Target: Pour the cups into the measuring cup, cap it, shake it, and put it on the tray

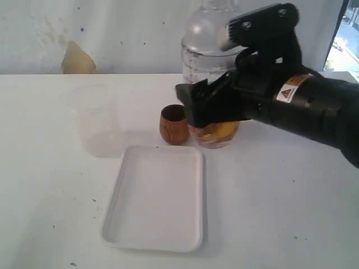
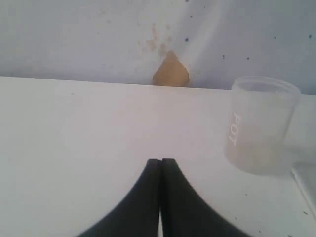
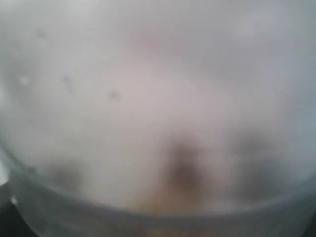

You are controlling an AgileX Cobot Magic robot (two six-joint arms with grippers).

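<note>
The measuring cup (image 1: 208, 53) is held in the air over the back of the white table, tall and clear with printed marks, a clear cap on top and orange liquid in its bottom. My right gripper (image 1: 206, 110) reaches in from the right and is shut on its lower half. In the right wrist view the measuring cup's blurred wall (image 3: 158, 98) fills the picture and hides the fingers. The brown wooden cup (image 1: 174, 124) stands upright just left of it. The white tray (image 1: 130, 224) lies in front. My left gripper (image 2: 160, 161) is shut on nothing, over bare table.
A frosted translucent plastic cup (image 1: 95, 120) stands left of the tray; the left wrist view shows the same cup (image 2: 259, 126) ahead of the left gripper, with the tray's corner (image 2: 305, 181) beside it. A brown patch (image 1: 78, 59) marks the back wall.
</note>
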